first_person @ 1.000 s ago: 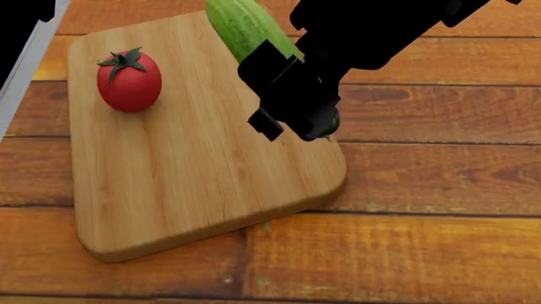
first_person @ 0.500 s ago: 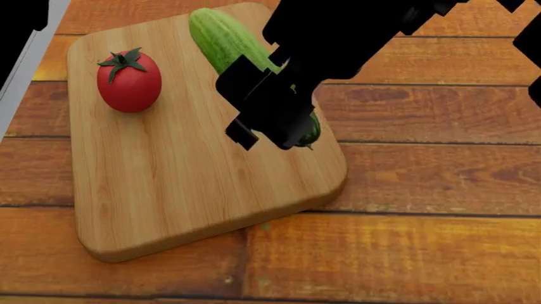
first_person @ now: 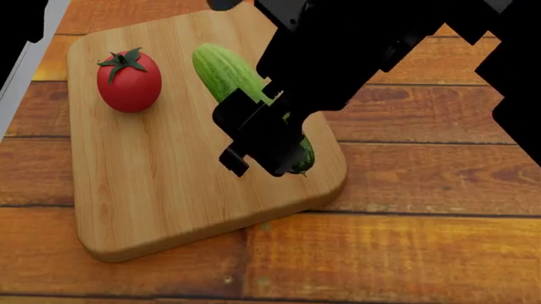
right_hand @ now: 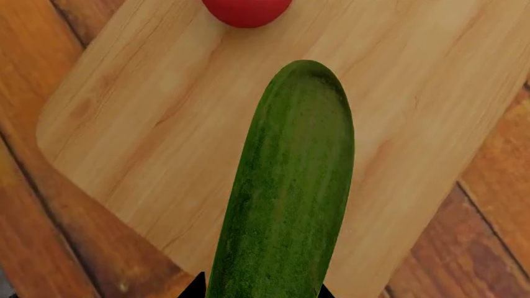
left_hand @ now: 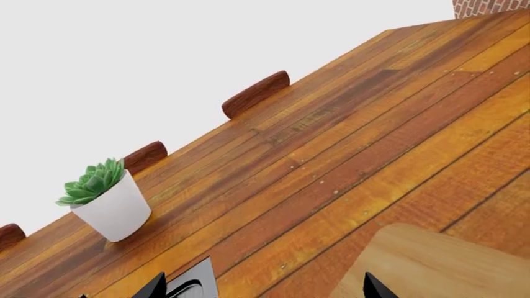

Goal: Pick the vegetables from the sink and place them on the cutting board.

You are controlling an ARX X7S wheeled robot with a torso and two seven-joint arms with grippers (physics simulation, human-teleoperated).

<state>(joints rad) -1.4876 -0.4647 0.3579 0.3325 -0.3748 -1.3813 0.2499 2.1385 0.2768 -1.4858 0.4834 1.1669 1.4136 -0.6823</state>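
Now the right tool (first_person: 272, 147) pinches the cucumber (first_person: 224, 69) over the cutting board (first_person: 161, 183), near its right edge; the tomato (first_person: 128, 80) sits left, bare board between. Left tool's open and empty.

A glossy red tomato (first_person: 129, 81) with a green star-shaped stem sits upright on the far left part of a thick, pale wooden cutting board (first_person: 161, 190) with rounded corners and lengthwise grain. A long cucumber (first_person: 230, 73), speckled and light green at its far end, darker at the near end, lies diagonally above the board's right half, its near end caught in the right gripper (first_person: 266, 149). From the wrist camera the cucumber (right_hand: 286, 205) points toward the tomato (right_hand: 246, 11), the two well apart. Whether the cucumber touches the board cannot be told. A corner of the steel sink (left_hand: 195, 284) shows beyond the board (left_hand: 439, 267).
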